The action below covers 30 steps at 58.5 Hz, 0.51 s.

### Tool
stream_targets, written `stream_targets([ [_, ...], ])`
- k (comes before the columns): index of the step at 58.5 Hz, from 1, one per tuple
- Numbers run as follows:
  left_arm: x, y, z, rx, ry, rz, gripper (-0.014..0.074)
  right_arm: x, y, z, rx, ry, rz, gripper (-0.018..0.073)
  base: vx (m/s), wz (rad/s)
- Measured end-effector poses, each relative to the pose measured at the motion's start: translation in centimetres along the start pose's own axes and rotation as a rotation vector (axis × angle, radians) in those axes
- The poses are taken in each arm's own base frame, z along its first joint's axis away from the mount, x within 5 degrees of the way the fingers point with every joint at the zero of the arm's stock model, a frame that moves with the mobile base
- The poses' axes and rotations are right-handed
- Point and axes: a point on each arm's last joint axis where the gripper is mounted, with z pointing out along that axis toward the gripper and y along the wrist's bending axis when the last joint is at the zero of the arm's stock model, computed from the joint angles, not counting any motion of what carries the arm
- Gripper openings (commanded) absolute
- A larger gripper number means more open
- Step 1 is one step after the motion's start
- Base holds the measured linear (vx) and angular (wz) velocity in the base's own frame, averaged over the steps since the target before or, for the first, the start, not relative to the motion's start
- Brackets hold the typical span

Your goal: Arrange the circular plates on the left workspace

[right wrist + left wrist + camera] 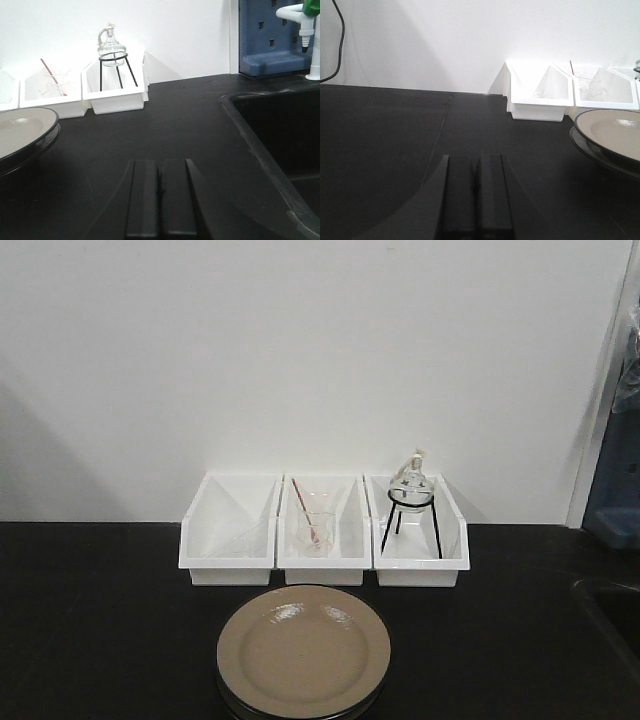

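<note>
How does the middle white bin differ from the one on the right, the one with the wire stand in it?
The middle bin holds a clear glass beaker with a red-tipped rod leaning in it; the right bin holds a round glass flask raised on a black wire stand. The flask rises well above its bin's rim, while the beaker stays lower. The middle bin sits directly behind the stacked plates; the right bin sits off to their side. Both are white, alike in shape, side by side against the wall.

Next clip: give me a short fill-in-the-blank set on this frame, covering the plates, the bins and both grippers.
1. The plates lie ____ on the countertop.
2. The number of white bins along the wall is ____.
3. The glass flask on a wire stand is in the ____ bin.
4. The left gripper and right gripper are both ____.

Missing words: stacked; three; right; shut
</note>
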Motion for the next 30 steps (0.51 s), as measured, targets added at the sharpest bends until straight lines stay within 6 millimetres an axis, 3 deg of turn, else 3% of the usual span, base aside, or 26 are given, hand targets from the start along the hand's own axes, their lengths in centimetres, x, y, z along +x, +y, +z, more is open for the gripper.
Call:
stream_targets([
  [30,0.00,0.00,0.00,0.000,0.000,0.000,0.0002,0.11,-0.01,0.00,0.002,0.012,0.000,0.0000,0.00,0.00],
])
